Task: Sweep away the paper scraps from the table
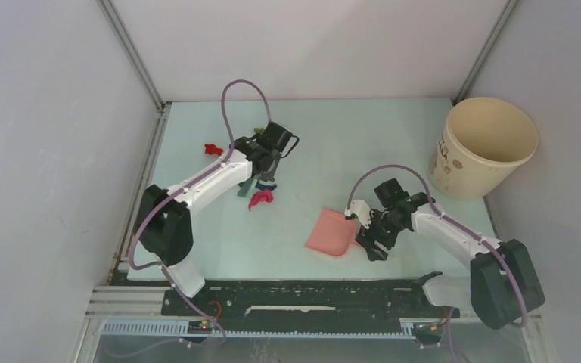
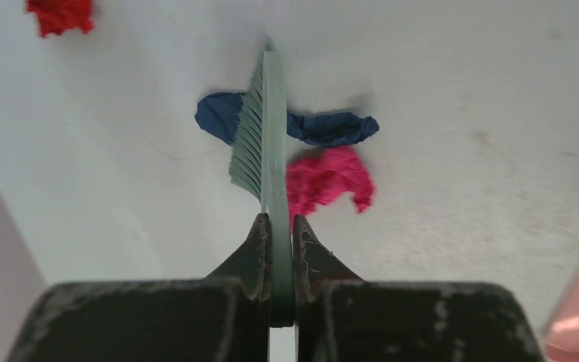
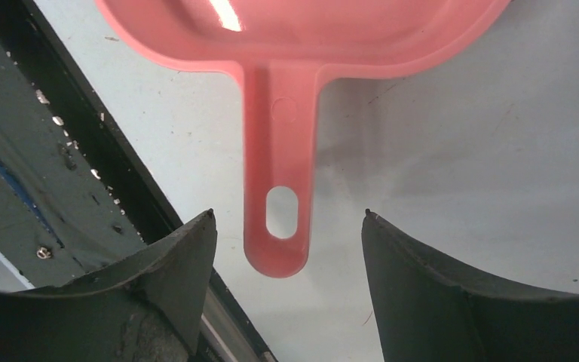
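Red, pink and dark blue paper scraps (image 1: pixel 261 199) lie on the left half of the pale green counter (image 1: pixel 363 136), bunched around the tip of the left arm. From overhead the red bit (image 1: pixel 212 149) sits apart, to the left of the arm, and the pink one lies nearest the front. The dark blue one (image 1: pixel 265 185) is just behind the pink one and half hidden by the arm.

The left wrist camera shows what the arm covers. The left hand (image 2: pixel 275 249) is closed tight on the flat handle of a teal brush (image 2: pixel 268 128), seen edge-on with its bristles fanned to the left. The dark blue scrap (image 2: pixel 332 127) lies across under the brush head and shows on both sides of it. The pink scrap (image 2: pixel 328 179) is just beside the brush on its right. The red one (image 2: pixel 60 15) is well apart in the upper corner.

A salmon dustpan (image 1: pixel 331 233) lies flat near the front middle of the counter. Overhead, the right hand (image 1: pixel 371 236) seems to be on its handle. The right wrist camera shows otherwise: the right hand is spread wide, its fingers (image 3: pixel 173 264) either side of the handle with a gap on both sides, gripping nothing. That view also shows the black rail (image 3: pixel 83 158) along the counter's near edge.

A cream tub (image 1: pixel 484 147) stands in the far right corner.
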### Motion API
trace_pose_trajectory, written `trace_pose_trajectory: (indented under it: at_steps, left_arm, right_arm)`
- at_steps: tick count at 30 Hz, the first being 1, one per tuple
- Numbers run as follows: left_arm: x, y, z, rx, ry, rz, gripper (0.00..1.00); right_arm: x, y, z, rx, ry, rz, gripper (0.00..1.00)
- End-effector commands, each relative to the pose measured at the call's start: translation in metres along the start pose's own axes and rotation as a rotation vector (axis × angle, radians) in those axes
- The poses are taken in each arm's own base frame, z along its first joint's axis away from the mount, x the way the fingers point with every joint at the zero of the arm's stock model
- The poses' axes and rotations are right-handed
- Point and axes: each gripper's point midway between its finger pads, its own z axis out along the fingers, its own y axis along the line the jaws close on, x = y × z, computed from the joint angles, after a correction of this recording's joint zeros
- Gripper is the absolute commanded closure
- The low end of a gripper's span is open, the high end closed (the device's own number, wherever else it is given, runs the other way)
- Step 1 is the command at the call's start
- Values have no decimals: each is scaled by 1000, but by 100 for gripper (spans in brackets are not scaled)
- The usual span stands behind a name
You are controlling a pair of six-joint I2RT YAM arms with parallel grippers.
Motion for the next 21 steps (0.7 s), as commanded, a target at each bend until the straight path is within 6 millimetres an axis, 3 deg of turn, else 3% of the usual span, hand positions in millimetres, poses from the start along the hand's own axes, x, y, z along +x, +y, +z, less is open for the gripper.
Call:
trace_pose_trajectory:
  at_steps: [1, 5, 12, 17, 21]
  left_arm:
    - [-4, -67, -32, 281, -45, -114, 100]
    - [-11, -97, -57, 377, -78, -127, 100]
    - [-17, -114, -94, 473, -102, -133, 100]
    - [-24, -84, -129, 457, -209, -160, 100]
    - [-21, -45, -138, 332, -261, -151, 100]
  right_arm:
    - [-11, -12, 1, 61, -7, -13, 23]
    - [-12, -18, 4, 95, 7, -16, 24]
    - [-14, -14, 10, 92, 30, -52, 36]
    - [-14, -13, 13, 76, 56, -49, 51]
    - [-15, -14, 13, 85, 67, -45, 64]
